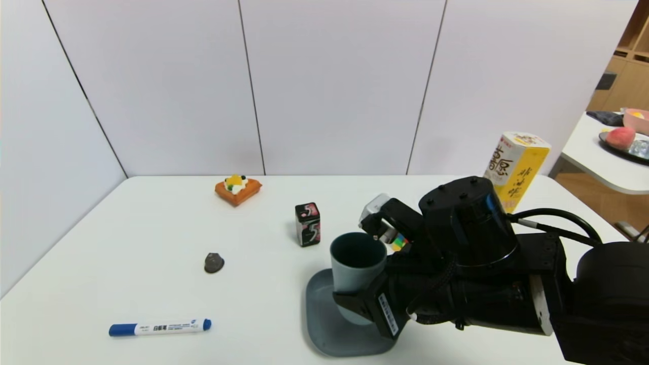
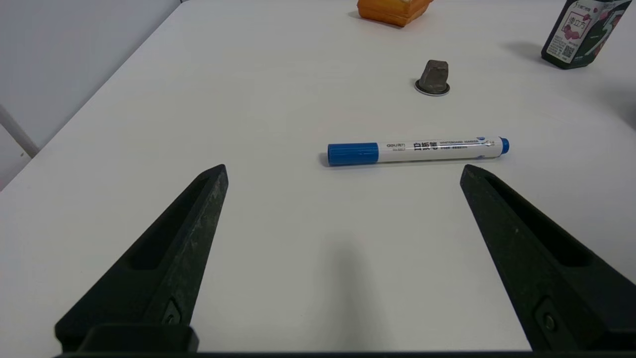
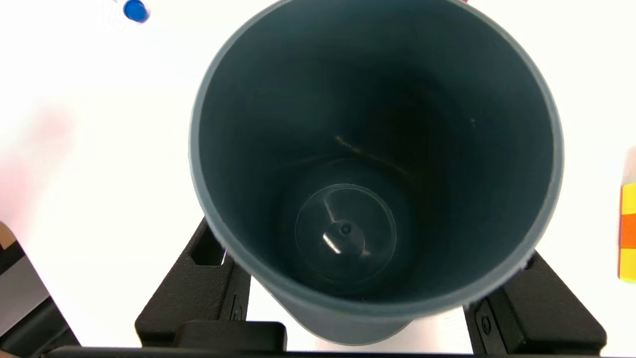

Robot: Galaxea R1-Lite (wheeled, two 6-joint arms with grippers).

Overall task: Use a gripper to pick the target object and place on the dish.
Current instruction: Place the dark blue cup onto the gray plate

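Right hand [image 1: 355, 299] is clamped on the grey-blue matte plastic cup [image 1: 356, 271], fingers either side of its lower wall. Cup is upright over the shallow grey-blue rounded-rectangle dish [image 1: 324, 324], toward the dish's far right part; whether its base touches the dish can't be told. Dish sits at the near edge of the white table [image 1: 152, 228]. Open table to the dish's left up to the blue-capped whiteboard marker [image 1: 159, 327]. Black gum box [image 1: 308, 224] stands behind the cup, apart. Left hand [image 2: 343, 174] is parked, fingers wide apart, short of the marker.

White panelled walls [image 1: 324, 86]; white table [image 1: 127, 243]; wooden shelving [image 1: 626, 66].
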